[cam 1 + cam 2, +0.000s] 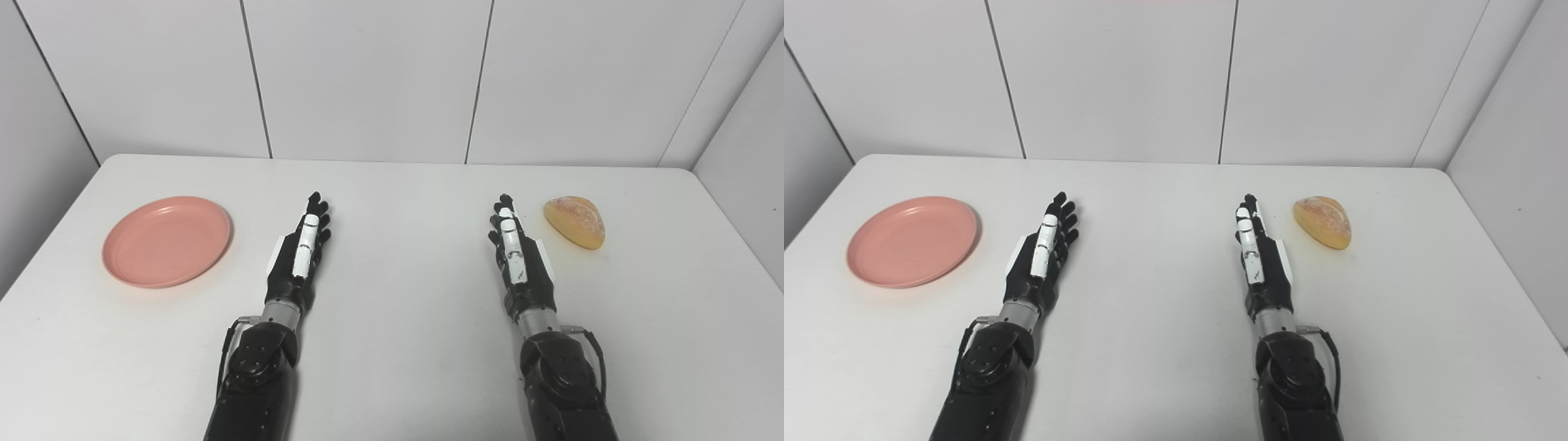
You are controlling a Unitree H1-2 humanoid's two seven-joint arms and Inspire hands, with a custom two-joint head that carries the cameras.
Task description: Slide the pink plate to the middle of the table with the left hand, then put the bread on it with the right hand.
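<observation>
Currently both robot hands, left robot hand [301,248] and right robot hand [516,251], lie spread and empty on the worktop [404,294], pink plate [166,241] far left, bread roll [574,221] just right.

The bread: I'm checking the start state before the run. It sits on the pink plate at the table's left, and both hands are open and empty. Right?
Not quite. The bread lies on the bare table at the right, beyond the right hand, as the left eye view shows. The pink plate at the left holds nothing. Both hands, including the left hand, are open and empty.

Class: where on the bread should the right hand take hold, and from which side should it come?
Grip the bread across its narrow width at mid-length, coming from above. It lies flat on the table, domed, elongated; the open right hand sits just beside it.
</observation>
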